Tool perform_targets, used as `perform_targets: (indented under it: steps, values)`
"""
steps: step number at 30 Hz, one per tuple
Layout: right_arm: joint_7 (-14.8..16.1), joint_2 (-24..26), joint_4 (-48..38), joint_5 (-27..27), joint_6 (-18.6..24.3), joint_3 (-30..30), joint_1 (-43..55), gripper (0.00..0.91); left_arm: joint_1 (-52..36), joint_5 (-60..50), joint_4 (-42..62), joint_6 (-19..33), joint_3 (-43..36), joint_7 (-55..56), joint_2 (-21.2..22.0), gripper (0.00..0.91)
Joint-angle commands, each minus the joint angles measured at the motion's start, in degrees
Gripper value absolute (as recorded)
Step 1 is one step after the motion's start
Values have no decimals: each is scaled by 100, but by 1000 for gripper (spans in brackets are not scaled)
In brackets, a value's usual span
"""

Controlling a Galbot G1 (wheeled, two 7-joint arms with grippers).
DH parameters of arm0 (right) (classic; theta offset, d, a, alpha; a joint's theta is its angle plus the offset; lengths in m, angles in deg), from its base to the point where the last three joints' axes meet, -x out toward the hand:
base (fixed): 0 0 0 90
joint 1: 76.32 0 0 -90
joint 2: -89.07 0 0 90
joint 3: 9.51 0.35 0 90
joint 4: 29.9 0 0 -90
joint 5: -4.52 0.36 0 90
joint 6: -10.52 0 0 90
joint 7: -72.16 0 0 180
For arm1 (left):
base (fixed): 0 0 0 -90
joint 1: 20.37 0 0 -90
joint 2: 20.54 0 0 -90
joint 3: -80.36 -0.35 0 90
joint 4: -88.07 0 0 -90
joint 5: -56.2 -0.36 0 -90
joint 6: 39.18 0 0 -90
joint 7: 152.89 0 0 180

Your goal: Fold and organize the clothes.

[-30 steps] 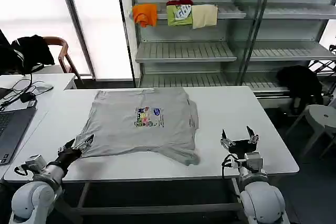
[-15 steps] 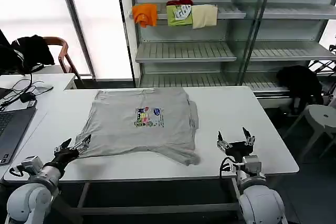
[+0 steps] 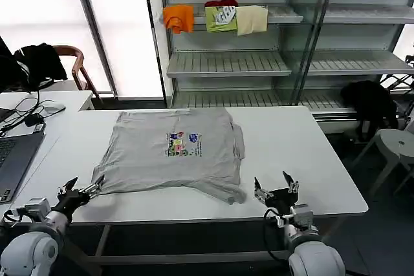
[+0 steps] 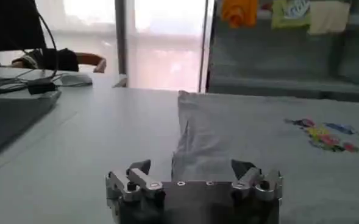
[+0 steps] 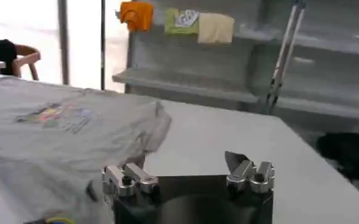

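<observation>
A light grey cotton T-shirt with a small multicoloured chest print (image 3: 174, 153) lies spread, print up, on the white rectangular table (image 3: 310, 153), its collar toward the table's far edge and its hem toward the near edge, where the cloth is rumpled into a lumpy fold at the right corner. The left gripper (image 3: 81, 190) hovers at the table's near edge, just beside the shirt's left sleeve and hem corner, its fingers spread apart and holding nothing; the left wrist view shows the sleeve edge lying straight ahead between them. The right gripper (image 3: 276, 189) sits near the table's near edge too, just right of the rumpled hem corner, fingers likewise apart and empty. The shirt looks light, limp and thin, likely to sag and drag rather than hold shape, so it is best pinched at seamed edges: the sleeve or hem corner on each side, lifted together and evenly.
</observation>
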Motion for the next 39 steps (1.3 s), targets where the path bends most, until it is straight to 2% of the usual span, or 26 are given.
perform_targets:
  steps: [1, 9, 10, 11, 12, 14, 16, 17, 18, 20, 21, 23, 25, 28, 29, 30, 31, 33, 39]
  values:
    - [706, -75, -117, 54, 62, -96, -135, 907, 241, -209, 24, 24, 27, 27, -62, 907]
    - [862, -77, -236, -8, 106, -228, -96, 887, 255, -154, 41, 48, 41, 55, -1, 907]
    - [869, -84, -264, -20, 107, -244, -73, 756, 240, -156, 59, 47, 41, 57, 4, 907]
    - [876, -91, -280, -28, 105, -250, -66, 715, 234, -157, 70, 47, 40, 58, 9, 907]
    - [878, -96, -290, -31, 103, -255, -61, 715, 227, -156, 93, 45, 38, 61, 11, 907]
    - [904, -111, -352, -86, 103, -291, -55, 615, 223, -125, 134, 48, 37, 61, 14, 907]
    - [915, -113, -382, -120, 105, -334, -64, 464, 221, -104, 163, 54, 38, 59, 15, 907]
    - [942, -116, -396, -145, 116, -352, -68, 302, 217, -86, 178, 55, 38, 58, 13, 907]
    - [950, -119, -402, -168, 138, -367, -70, 272, 213, -82, 193, 57, 39, 54, 10, 887]
    - [1029, -155, -425, -283, 188, -393, -85, 191, 205, -50, 228, 67, 36, 46, 4, 776]
    - [1047, -164, -428, -313, 196, -397, -90, 161, 205, -45, 229, 65, 36, 42, 6, 665]
    - [1076, -197, -432, -359, 220, -400, -95, 131, 229, 21, 213, 70, 28, 2, 0, 544]
    - [1074, -203, -427, -359, 230, -394, -98, 40, 247, 48, 194, 82, 11, -55, 10, 514]
    - [1075, -197, -410, -350, 242, -366, -111, 0, 256, 41, 185, 100, -40, -100, 36, 403]
    - [1071, -193, -407, -349, 255, -359, -119, 0, 245, 30, 192, 98, -56, -107, 51, 222]
    - [1056, -185, -406, -340, 278, -354, -123, 0, 227, 25, 212, 90, -65, -111, 67, 171]
    - [1051, -186, -404, -334, 290, -349, -126, 0, 212, 25, 222, 75, -72, -114, 74, 71]
    - [1012, -195, -397, -284, 355, -331, -134, 0, 198, 25, 243, 65, -87, -140, 76, 20]
    - [925, -212, -371, -114, 525, -293, -141, 0, 129, 27, 260, 54, -105, -186, 83, 10]
